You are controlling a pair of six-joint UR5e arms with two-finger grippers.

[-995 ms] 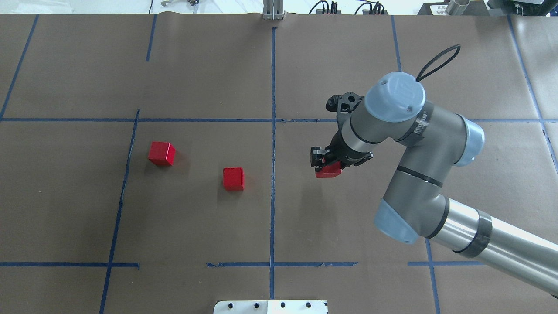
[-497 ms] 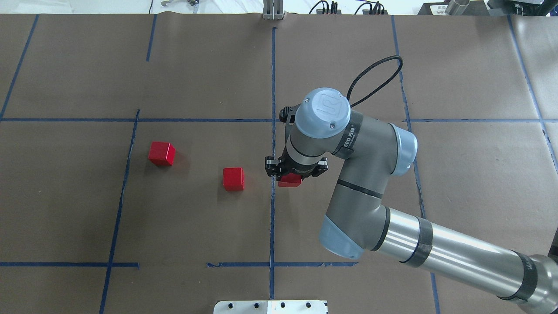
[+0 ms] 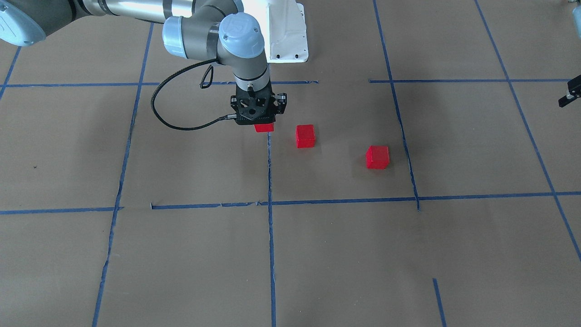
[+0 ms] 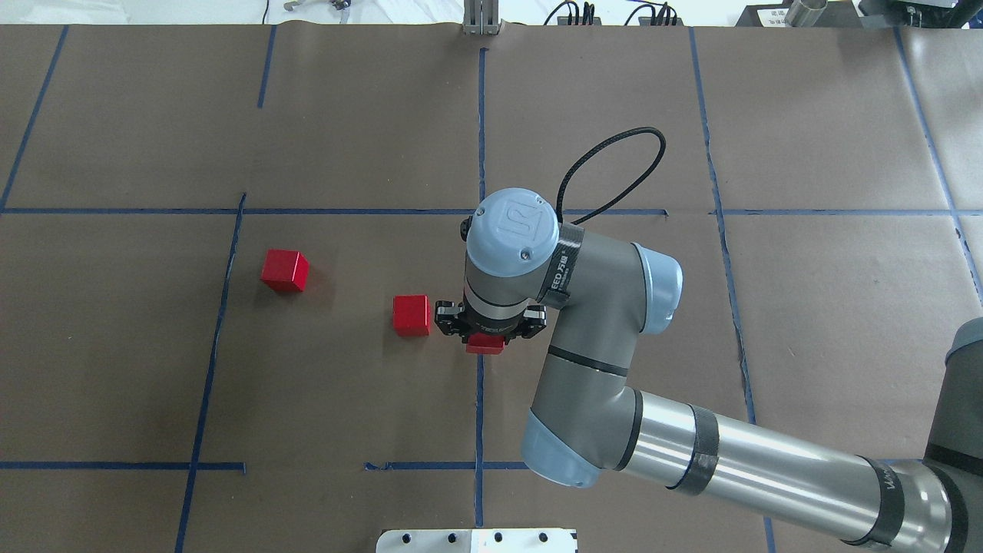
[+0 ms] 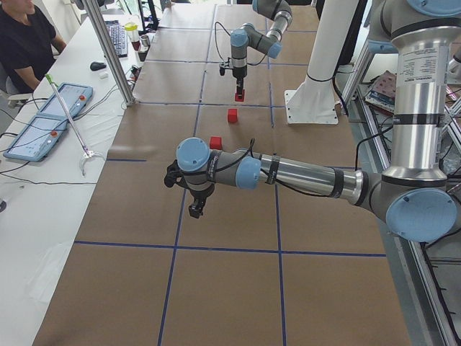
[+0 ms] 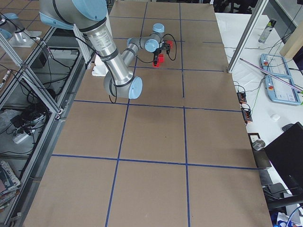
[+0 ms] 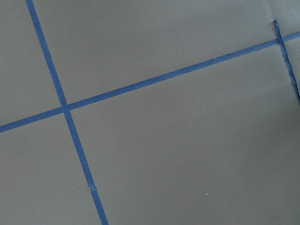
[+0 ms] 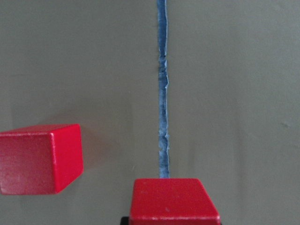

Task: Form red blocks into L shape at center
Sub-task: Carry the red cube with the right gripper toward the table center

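**A:** What is the right gripper (image 4: 485,338) doing?

**B:** Its two black fingers are clamped on one small, smooth, bright-red block, the held cube (image 4: 485,346). It hangs directly over the long blue tape line (image 4: 481,138) that runs down the middle of the brown paper table (image 4: 345,115). I cannot tell whether the block touches the paper.

**A:** And the other two?

**B:** Both lie on the robot's left of the blue tape line. The middle cube (image 4: 412,315), another plain red block, sits flat on the paper just beside the line. The far cube (image 4: 284,269), the same kind, is well apart from the line on that same side.

**A:** So what does the next move turn on?

**B:** The gap. From the gripper, the middle cube lies to the robot's left, near but not touching. The right wrist view shows a strip of bare paper between the two reds. The faces look roughly square to the line. A cube has no long axis to mind, so I judge only that sideways offset needs closing.

**A:** Which arm is nearer?

**B:** The right one, for both loose blocks. The left gripper (image 5: 194,209) hangs well left of the line, beyond the far cube. Its wrist view shows only paper and tape, so I cannot tell if its fingers are apart or together.
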